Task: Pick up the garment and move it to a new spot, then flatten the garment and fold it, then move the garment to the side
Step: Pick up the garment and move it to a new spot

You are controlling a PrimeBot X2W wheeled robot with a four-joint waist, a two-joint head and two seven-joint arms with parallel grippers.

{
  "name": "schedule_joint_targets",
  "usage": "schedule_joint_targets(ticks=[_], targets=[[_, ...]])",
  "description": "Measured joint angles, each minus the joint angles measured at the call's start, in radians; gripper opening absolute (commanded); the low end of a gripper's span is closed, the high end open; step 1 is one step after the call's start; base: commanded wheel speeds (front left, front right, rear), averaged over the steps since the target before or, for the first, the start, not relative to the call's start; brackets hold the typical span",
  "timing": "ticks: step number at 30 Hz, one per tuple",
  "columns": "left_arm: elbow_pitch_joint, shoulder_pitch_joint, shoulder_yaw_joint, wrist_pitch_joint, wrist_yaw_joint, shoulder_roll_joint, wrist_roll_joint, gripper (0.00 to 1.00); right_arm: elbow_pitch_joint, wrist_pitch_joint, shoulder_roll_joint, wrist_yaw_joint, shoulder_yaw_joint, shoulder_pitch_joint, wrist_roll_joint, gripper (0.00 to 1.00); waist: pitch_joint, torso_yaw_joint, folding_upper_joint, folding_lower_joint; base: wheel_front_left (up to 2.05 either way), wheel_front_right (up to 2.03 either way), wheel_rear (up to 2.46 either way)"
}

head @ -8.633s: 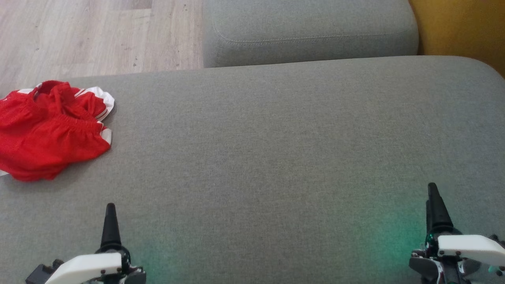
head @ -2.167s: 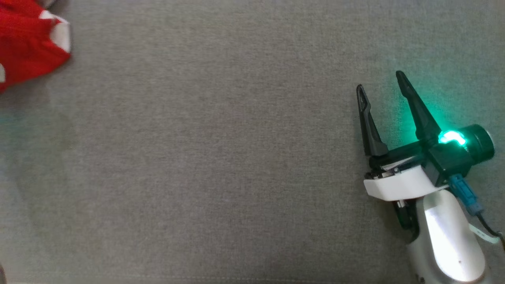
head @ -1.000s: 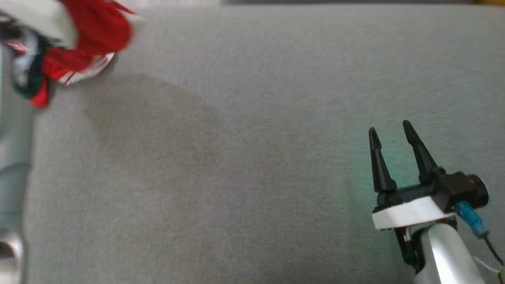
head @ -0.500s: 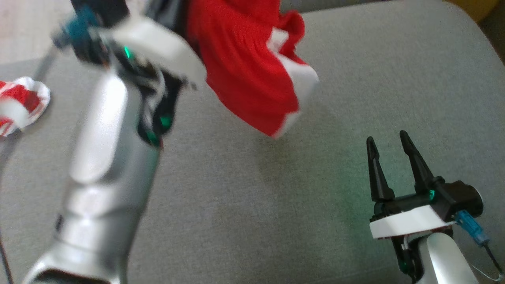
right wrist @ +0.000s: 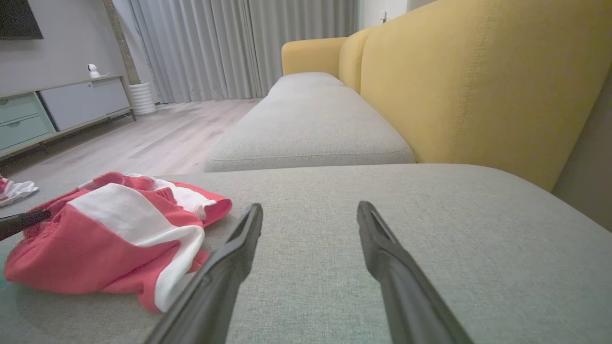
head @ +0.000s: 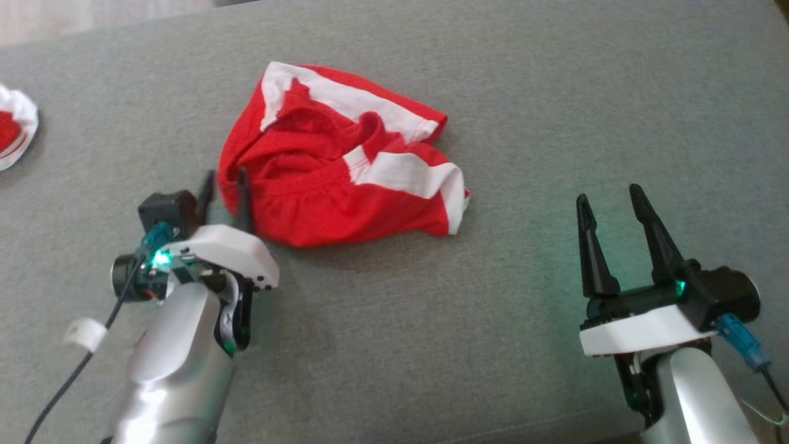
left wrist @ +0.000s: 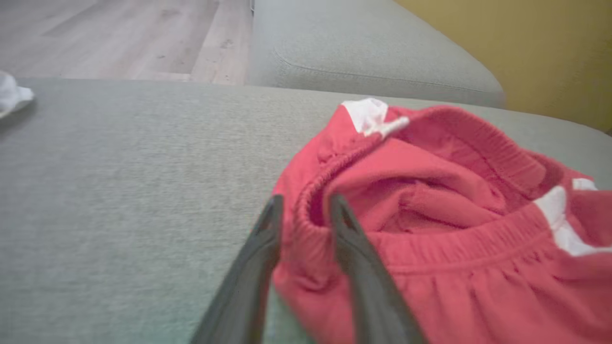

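Head view: the red shorts with white panels lay crumpled on the grey sofa cushion, upper centre of the frame. The left gripper sat at their lower left edge. The right gripper stood at lower right, well apart from the cloth, fingers spread wide and empty. Another red-and-white cloth lay at the far left edge.

Left wrist view: the two fingers stood slightly apart astride the elastic waistband of the shorts. They were letting go of it.

Right wrist view: the right gripper was open over bare cushion, with the shorts at lower left.

Judgement: the relocation looked finished and flattening had not begun. The next move calls for both grippers on opposite waistband corners, pulling the bunched cloth flat.
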Motion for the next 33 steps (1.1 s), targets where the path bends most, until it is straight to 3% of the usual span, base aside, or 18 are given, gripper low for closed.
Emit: schedule_joint_targets(ticks=[7, 16, 21, 33], targets=[[0.055, -0.006, -0.011, -0.104, -0.013, -0.004, 0.018, 1.0, 0.007, 0.0, 0.0, 0.0, -0.009, 0.0, -0.021, 1.0, -0.02, 0.046, 0.0, -0.0001, 0.0, 0.0, 0.0], [0.009, 0.015, -0.033, -0.172, -0.035, -0.007, 0.028, 1.0, 0.03, 0.0, 0.0, 0.0, -0.024, 0.004, -0.033, 1.0, -0.092, 0.097, 0.0, -0.0002, 0.0, 0.0, 0.0], [-0.06, 0.118, -0.032, -0.183, -0.033, -0.004, 0.02, 1.0, 0.037, 0.0, 0.0, 0.0, -0.027, 0.008, -0.033, 1.0, -0.132, 0.124, 0.0, -0.0002, 0.0, 0.0, 0.0], [-0.273, 0.416, -0.033, -0.204, 0.022, 0.019, 0.02, 1.0, 0.057, 0.0, 0.0, 0.0, -0.026, 0.087, -0.032, 1.0, -0.217, 0.165, 0.0, -0.0003, 0.0, 0.0, 0.0]])
